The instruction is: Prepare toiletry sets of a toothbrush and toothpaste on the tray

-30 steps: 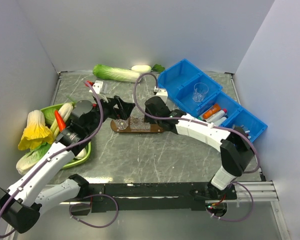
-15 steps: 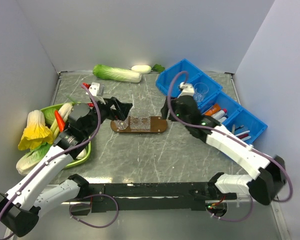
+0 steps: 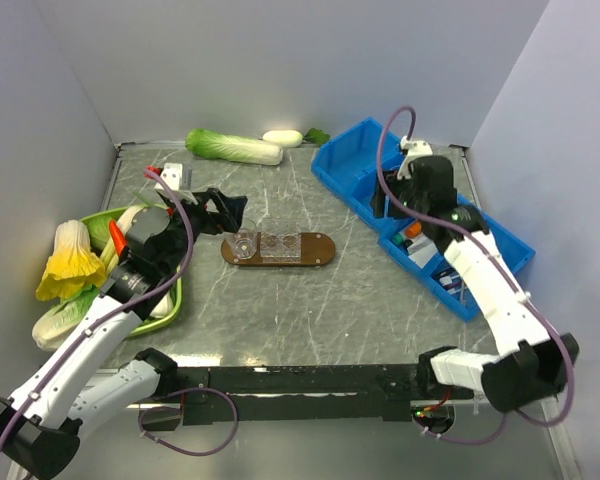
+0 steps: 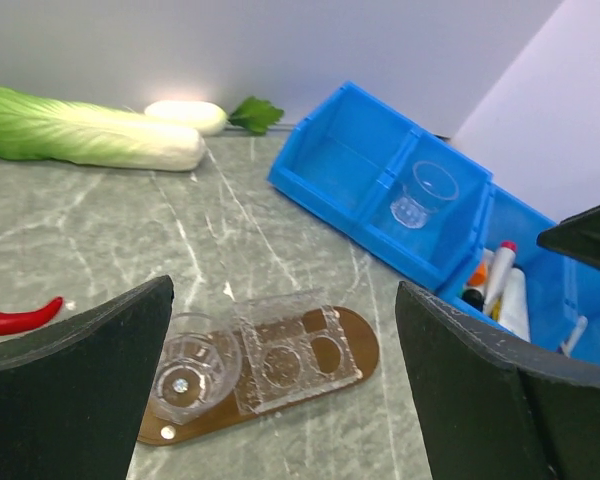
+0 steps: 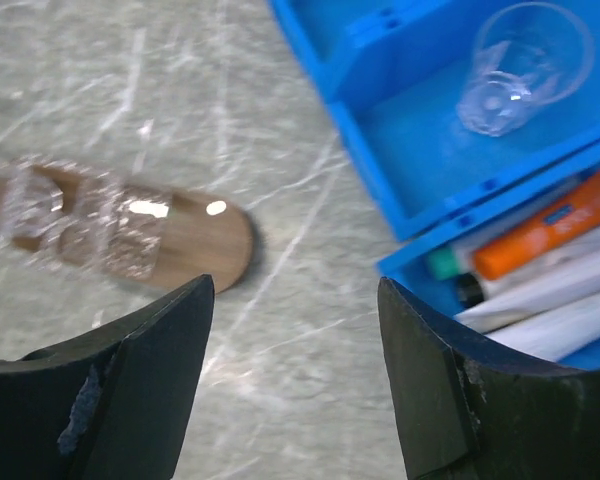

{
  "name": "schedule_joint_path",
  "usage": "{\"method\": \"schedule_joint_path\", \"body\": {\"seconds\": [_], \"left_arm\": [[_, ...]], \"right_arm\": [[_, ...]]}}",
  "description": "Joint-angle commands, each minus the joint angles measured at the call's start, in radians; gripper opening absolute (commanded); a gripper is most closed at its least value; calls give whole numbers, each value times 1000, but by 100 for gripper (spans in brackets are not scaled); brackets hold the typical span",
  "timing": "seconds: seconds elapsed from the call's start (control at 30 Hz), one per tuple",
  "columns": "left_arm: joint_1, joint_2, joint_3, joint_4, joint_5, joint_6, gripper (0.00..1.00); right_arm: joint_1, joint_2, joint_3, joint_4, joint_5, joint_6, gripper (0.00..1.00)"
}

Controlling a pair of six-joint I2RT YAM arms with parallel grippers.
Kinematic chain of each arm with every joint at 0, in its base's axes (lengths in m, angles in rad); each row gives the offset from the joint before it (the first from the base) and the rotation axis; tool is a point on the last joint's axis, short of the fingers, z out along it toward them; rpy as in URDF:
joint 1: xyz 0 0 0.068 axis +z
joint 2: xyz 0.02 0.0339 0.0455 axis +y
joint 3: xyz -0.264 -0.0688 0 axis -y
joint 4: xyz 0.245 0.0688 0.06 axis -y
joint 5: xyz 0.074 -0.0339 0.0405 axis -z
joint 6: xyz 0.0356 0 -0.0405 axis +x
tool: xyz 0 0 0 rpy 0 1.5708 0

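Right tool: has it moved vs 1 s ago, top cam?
Yes. The right tool was at the right end of the tray. It has swung right, away from the tray, and is now over the blue bins, open with nothing in it.

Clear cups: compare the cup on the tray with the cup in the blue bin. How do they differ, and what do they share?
The tray cup stands on dark wood at one end of the tray; the bin cup stands on blue plastic inside the bin. The tray cup has a clear holder right beside it; the bin cup is alone in its compartment. Both are clear, upright and look empty.
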Motion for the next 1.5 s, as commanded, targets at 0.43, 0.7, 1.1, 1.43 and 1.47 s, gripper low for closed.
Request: {"method": "schedule_joint_path", "body": {"seconds": [0.43, 0.7, 1.1, 1.43, 1.47], "left_arm": [[33, 55, 20, -9, -80, 37, 97], [82, 62, 23, -9, -63, 34, 97], [91, 91, 28, -12, -37, 31, 97], [91, 99, 25, -9, -28, 34, 97], [91, 99, 26, -9, -26, 34, 97]], "right_arm": [[-199, 607, 520, -154, -32, -241, 62], [-206, 858, 764, -229, -12, -299, 55], [-214, 950, 778, -191, 22, -354, 47], [-222, 981, 775, -157, 22, -379, 44], [-222, 984, 774, -155, 22, -380, 43]]}}
